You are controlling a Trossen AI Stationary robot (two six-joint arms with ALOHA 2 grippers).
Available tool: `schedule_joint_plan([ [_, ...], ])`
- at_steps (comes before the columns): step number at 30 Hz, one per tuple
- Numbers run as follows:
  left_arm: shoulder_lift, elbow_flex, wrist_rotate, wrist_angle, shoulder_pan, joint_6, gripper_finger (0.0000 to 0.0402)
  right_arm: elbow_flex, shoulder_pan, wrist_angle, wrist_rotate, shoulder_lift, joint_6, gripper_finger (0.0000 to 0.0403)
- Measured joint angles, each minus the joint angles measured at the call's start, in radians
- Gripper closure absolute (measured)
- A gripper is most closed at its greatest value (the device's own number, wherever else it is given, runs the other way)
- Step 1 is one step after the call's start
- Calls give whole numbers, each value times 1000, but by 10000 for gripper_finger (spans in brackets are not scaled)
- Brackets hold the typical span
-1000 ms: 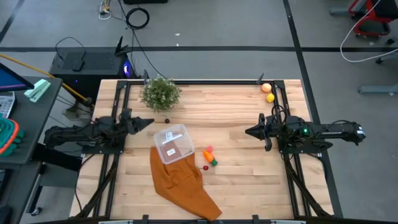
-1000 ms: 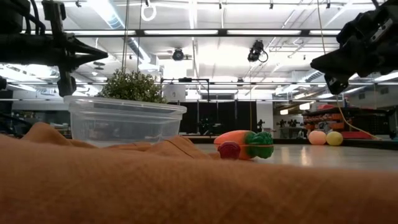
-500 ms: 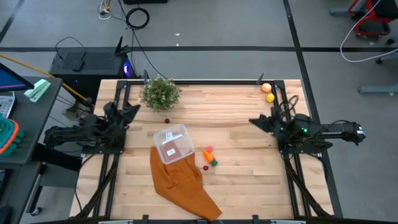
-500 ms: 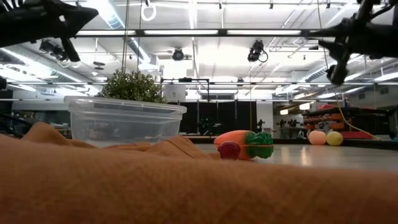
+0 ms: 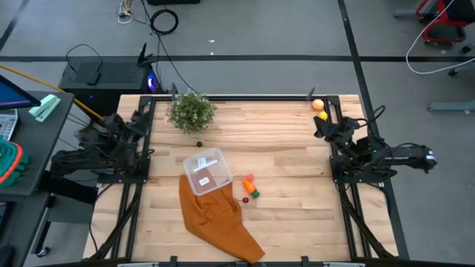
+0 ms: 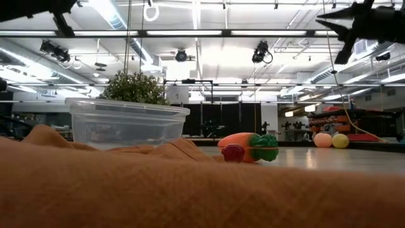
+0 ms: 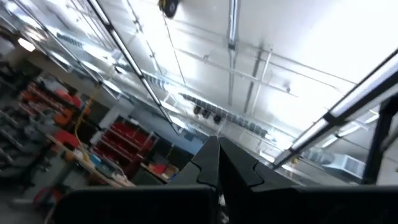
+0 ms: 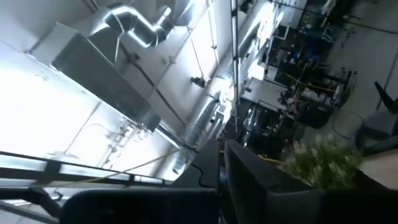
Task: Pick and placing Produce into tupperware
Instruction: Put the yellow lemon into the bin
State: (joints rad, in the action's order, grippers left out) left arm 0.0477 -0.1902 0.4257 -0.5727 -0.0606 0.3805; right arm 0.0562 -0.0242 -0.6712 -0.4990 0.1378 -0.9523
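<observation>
The clear tupperware [image 5: 204, 170] stands with its base on the far end of a rust-orange cloth [image 5: 215, 219]; the low view shows it too [image 6: 126, 121]. To its right lie the carrot [image 5: 252, 190] [image 6: 248, 147], a pink piece [image 5: 250, 178] and a red piece [image 5: 245, 199]. An orange ball [image 5: 318, 104] [image 6: 323, 140] and a lemon [image 5: 322, 116] [image 6: 340, 140] sit at the far right corner. My left gripper [image 5: 139, 120] [image 7: 214, 148] is shut, raised at the left edge and tipped upward. My right gripper [image 5: 319, 123] [image 6: 326, 14] [image 8: 217, 150] is shut and raised at the right edge.
A bushy potted plant [image 5: 191, 111] stands at the far left of the table, with a small dark piece [image 5: 199, 144] near it. The cloth fills the near foreground of the low view [image 6: 190, 190]. Bare wood [image 5: 282, 148] lies between the two arms.
Both grippers have risen and tipped from level to pointing upward, rolling as they went. Each has drawn back from the table's middle toward its own side edge. Both stay shut. The produce, tupperware and cloth have not moved.
</observation>
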Motion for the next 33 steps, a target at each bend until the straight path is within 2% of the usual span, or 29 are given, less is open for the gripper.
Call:
schedule_joint_plan([
  [6, 102, -97, 0, 2, -57, -35, 377, 232, -24, 10, -86, 99, 323, 388],
  [9, 183, -149, -1, 1, -82, -60, 373, 369, -56, 157, -128, 162, 366, 369],
  [13, 302, -218, -29, 20, -111, -63, 376, 570, -91, 491, -122, 250, 430, 334],
  [19, 468, -328, -170, 48, -154, -54, 384, 906, -173, 942, -153, 449, 512, 268],
  [24, 572, -424, -249, 93, -204, -51, 383, 1255, -332, 1497, -182, 649, 365, 238],
  [26, 607, -470, -274, 170, -229, -51, 381, 1376, -417, 1687, -136, 730, 355, 237],
  [28, 643, -523, -302, 266, -255, -51, 382, 1467, -511, 1812, -43, 810, 397, 237],
  [33, 738, -636, -365, 460, -310, -78, 389, 1579, -756, 1988, 239, 987, 554, 237],
])
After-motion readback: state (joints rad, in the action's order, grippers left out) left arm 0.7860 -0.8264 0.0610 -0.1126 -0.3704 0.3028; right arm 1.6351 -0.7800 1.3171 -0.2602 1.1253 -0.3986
